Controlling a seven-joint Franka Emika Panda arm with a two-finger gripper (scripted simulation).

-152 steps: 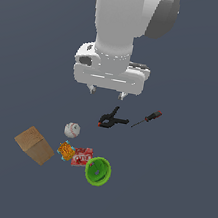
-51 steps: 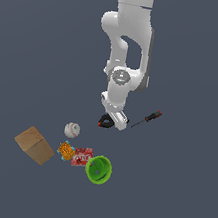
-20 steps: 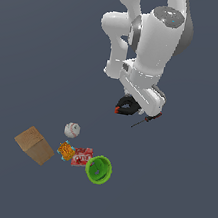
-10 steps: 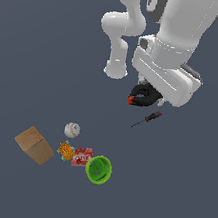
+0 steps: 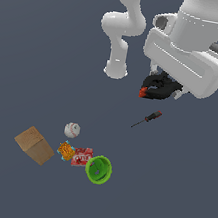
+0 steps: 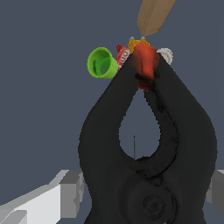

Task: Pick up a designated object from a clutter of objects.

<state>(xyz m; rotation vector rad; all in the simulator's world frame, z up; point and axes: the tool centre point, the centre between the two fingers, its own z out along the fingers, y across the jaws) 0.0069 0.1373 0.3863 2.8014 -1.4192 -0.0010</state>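
The black spring clamp [image 5: 158, 86] with a red-orange jaw tip hangs under my gripper [image 5: 169, 89], held high above the floor at the exterior view's upper right. In the wrist view the clamp [image 6: 146, 148] fills the frame, its red tip [image 6: 145, 64] pointing away. My fingers show on both sides of the clamp. The rest of the clutter lies far below: white baseball [image 5: 72, 130], tan box [image 5: 34, 144], orange toy [image 5: 65, 150], red packet [image 5: 82, 156], green bowl [image 5: 99, 169].
A thin black screwdriver [image 5: 147, 119] with a red handle lies on the floor just below the held clamp. The arm's white base [image 5: 115, 71] stands behind. In the wrist view the green bowl [image 6: 103, 63] and tan box [image 6: 154, 15] show past the clamp.
My gripper closed on the clamp on the floor, then lifted it up and toward the exterior view's right. The screwdriver and the rest of the clutter stayed in place.
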